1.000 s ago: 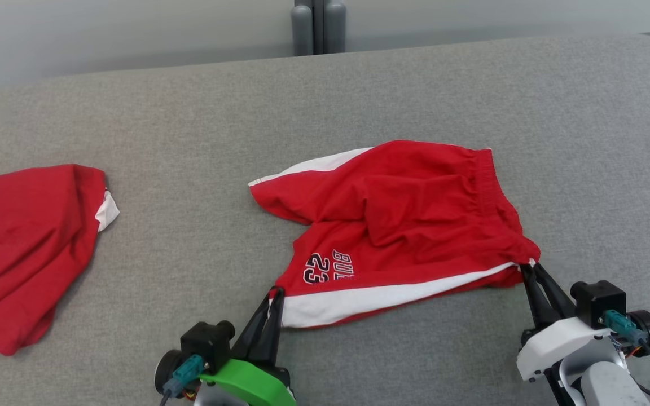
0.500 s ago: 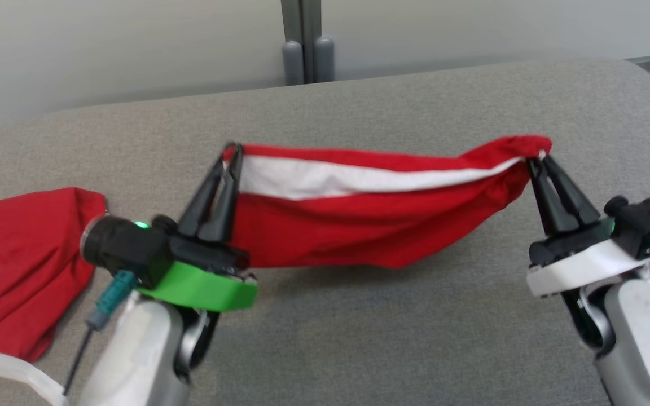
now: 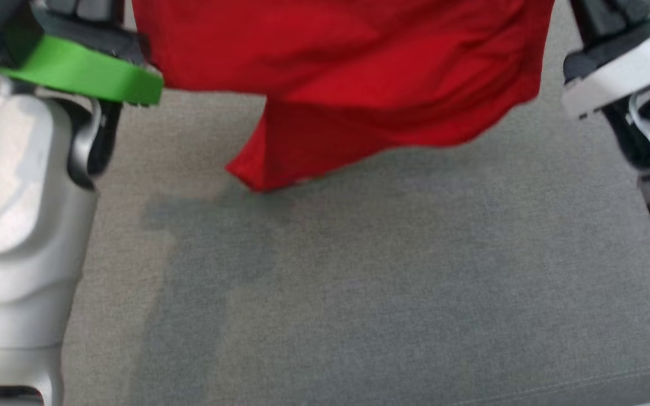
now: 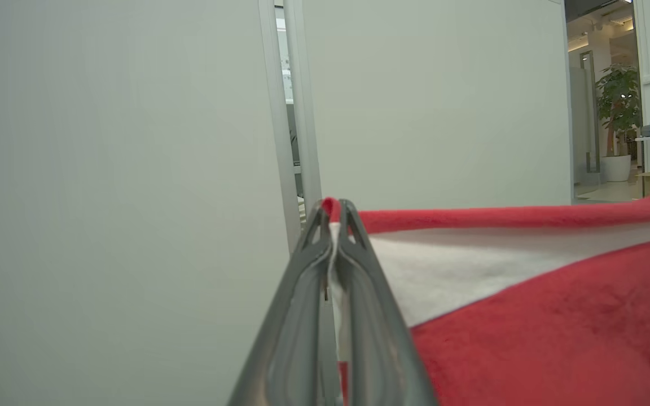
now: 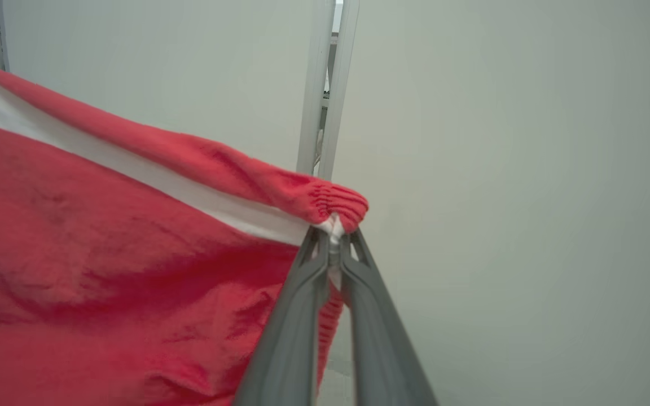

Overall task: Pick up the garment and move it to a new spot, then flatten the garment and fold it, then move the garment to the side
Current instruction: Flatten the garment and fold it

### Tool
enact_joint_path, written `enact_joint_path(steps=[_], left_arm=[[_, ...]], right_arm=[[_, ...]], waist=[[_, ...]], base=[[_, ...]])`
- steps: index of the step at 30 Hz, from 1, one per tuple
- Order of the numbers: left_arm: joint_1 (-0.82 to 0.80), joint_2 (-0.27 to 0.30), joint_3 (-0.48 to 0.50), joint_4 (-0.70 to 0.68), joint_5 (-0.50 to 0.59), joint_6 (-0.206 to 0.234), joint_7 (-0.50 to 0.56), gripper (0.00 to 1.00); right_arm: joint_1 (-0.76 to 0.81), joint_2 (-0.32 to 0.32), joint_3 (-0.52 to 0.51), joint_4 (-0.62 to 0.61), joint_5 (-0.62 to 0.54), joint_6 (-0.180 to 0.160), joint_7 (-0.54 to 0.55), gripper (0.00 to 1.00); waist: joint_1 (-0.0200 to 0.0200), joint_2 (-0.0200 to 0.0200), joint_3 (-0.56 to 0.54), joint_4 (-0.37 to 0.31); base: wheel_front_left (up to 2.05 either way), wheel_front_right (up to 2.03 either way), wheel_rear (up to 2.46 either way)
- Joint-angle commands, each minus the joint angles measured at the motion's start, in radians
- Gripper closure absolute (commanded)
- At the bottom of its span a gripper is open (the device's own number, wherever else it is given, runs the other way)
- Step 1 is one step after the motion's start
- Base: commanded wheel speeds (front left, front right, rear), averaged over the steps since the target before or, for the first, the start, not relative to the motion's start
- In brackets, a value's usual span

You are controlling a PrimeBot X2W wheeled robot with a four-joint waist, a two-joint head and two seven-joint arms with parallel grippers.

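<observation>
The red shorts (image 3: 359, 84) with a white side stripe hang in the air between my two arms, their lowest corner dangling just above the grey cushioned surface (image 3: 359, 293). In the left wrist view my left gripper (image 4: 333, 211) is shut on one end of the shorts (image 4: 528, 304) at the white stripe. In the right wrist view my right gripper (image 5: 333, 234) is shut on the gathered elastic waistband of the shorts (image 5: 105, 237). In the head view both fingertips are cut off above the top edge; the green left wrist (image 3: 82, 73) and the white right wrist (image 3: 618, 73) show.
Pale wall panels (image 4: 105, 169) with a vertical frame post (image 4: 297, 113) stand behind the surface. An open room with a potted plant (image 4: 618, 107) shows far off in the left wrist view.
Both arms have risen, lifting the shorts from the surface into the air. The head camera has tilted down, so the second red garment at the left has left the picture.
</observation>
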Motion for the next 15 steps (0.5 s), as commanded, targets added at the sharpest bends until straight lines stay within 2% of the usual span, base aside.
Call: enact_joint_path(steps=[1,4,7,11,13,15], left_arm=[[-0.066,0.007,0.013,0.026,0.019,-0.001,-0.015,1.0],[-0.173,-0.007,0.04,0.054,0.058,0.003,-0.032,1.0],[-0.178,-0.037,0.099,-0.004,0.088,0.006,-0.031,1.0],[-0.021,-0.076,0.13,-0.061,0.114,0.002,-0.032,1.0],[0.101,-0.108,0.146,-0.077,0.114,0.001,-0.032,1.0],[0.254,-0.131,0.152,-0.047,0.11,0.0,-0.03,1.0]], right_arm=[[-0.068,-0.001,-0.001,0.031,-0.024,-0.001,-0.04,1.0],[-0.198,0.017,-0.013,0.121,-0.067,-0.002,-0.129,1.0],[-0.246,0.038,-0.034,0.18,-0.087,-0.002,-0.164,1.0],[-0.157,0.061,-0.006,0.241,-0.093,-0.002,-0.173,1.0],[-0.082,0.068,0.026,0.256,-0.068,-0.002,-0.174,1.0],[0.011,0.065,0.065,0.283,-0.051,-0.002,-0.174,0.95]], waist=[[0.0,0.0,0.123,-0.009],[0.0,0.0,0.161,-0.008],[0.0,0.0,0.166,-0.002],[0.0,0.0,0.141,0.003],[0.0,0.0,0.124,0.007],[0.0,0.0,0.11,0.009]], base=[[0.0,0.0,0.0],[0.0,0.0,0.0],[0.0,0.0,0.0],[0.0,0.0,0.0],[0.0,0.0,0.0],[0.0,0.0,0.0]])
